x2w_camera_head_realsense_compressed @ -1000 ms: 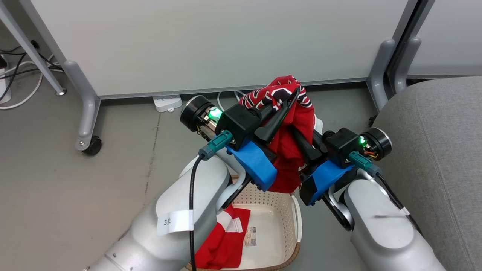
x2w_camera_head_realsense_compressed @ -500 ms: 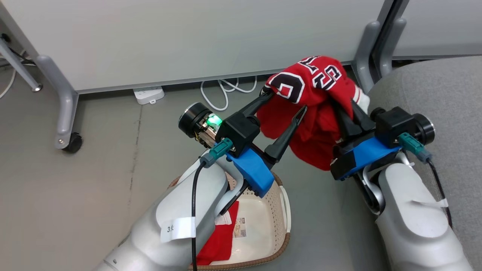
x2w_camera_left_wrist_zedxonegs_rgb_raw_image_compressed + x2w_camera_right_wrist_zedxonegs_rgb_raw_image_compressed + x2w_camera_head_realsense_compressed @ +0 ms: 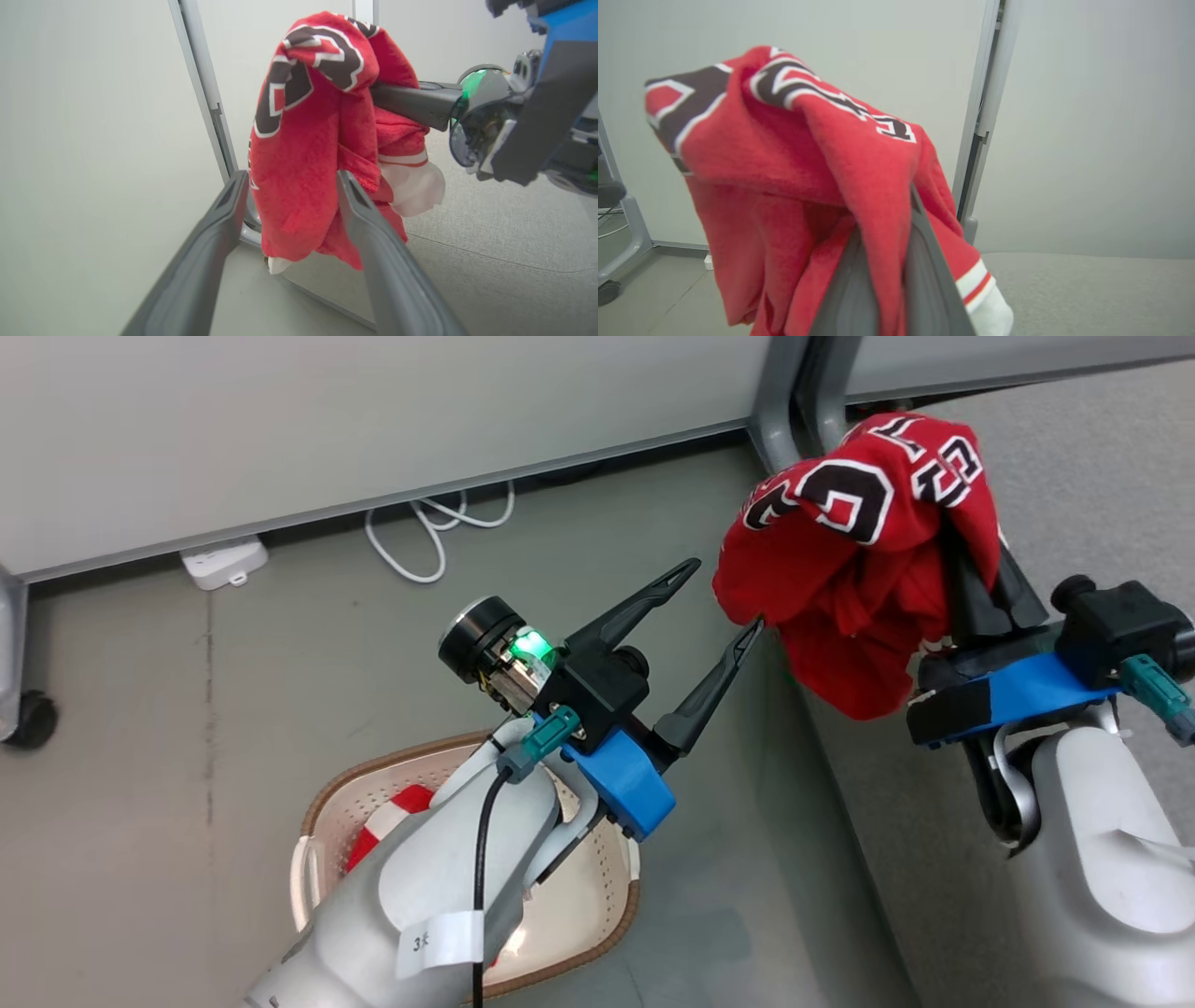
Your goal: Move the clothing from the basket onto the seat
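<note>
The red jersey (image 3: 859, 569) with black-and-white numbers hangs bunched from my right gripper (image 3: 980, 583), which is shut on it above the edge of the grey seat (image 3: 1074, 448). My left gripper (image 3: 726, 595) stands open just left of the jersey, its lower fingertip close to the cloth. In the left wrist view the jersey (image 3: 308, 140) dangles past my open left gripper (image 3: 289, 186), over the seat (image 3: 490, 261). The right wrist view has the jersey (image 3: 784, 163) draped over my right gripper (image 3: 892, 242). The basket (image 3: 317, 821) sits on the floor under my left forearm, with a red white-striped piece (image 3: 383, 821) inside.
A white partition wall runs along the back, with a grey post (image 3: 775, 401) by the seat's corner. A white power strip (image 3: 224, 563) and a looped white cable (image 3: 429, 537) lie on the grey floor. A caster wheel (image 3: 28, 719) is at the far left.
My left gripper has opened and let go of the jersey. The right gripper has carried the jersey to the right, over the seat's edge. The head camera has turned right.
</note>
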`<state>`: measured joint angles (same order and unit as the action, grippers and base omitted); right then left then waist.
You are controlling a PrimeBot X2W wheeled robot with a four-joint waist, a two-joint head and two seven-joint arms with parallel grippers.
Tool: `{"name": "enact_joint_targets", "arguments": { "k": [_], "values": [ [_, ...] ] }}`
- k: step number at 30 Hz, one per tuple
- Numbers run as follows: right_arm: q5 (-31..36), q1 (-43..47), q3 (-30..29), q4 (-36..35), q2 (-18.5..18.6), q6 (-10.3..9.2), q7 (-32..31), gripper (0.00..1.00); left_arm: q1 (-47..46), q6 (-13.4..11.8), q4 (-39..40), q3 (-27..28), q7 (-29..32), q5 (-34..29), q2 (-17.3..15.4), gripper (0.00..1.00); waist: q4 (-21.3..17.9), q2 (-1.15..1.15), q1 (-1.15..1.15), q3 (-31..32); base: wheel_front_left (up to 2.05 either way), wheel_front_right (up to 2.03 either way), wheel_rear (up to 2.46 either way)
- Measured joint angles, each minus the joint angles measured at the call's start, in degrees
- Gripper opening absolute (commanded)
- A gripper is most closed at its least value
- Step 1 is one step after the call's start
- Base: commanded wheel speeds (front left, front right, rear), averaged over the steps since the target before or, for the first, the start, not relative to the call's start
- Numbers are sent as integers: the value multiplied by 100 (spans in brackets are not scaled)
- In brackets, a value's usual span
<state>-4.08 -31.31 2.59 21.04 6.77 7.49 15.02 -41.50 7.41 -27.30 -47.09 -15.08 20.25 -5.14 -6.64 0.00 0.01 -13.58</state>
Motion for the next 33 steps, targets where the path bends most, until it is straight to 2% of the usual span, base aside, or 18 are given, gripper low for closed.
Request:
{"name": "enact_joint_targets", "arguments": {
  "k": [13,21,27,33],
  "values": [
    [12,502,-928,-683,38,0,1,0,80,1,250,-160,0,-271,-102,100,-1177,0,0,-368,0,0,0],
    [19,863,-1423,-946,-55,0,1,0,71,1,230,-391,1,-319,-129,100,-1761,0,0,-608,0,0,0],
    [19,1070,-1571,-1045,-127,0,1,0,16,1,214,-488,1,-300,-135,100,-1948,0,0,-755,0,0,0],
    [16,992,-1672,-1120,-43,0,1,0,-112,1,289,-482,1,-319,-125,100,-1869,0,-1,-855,0,0,0]
  ]
}}
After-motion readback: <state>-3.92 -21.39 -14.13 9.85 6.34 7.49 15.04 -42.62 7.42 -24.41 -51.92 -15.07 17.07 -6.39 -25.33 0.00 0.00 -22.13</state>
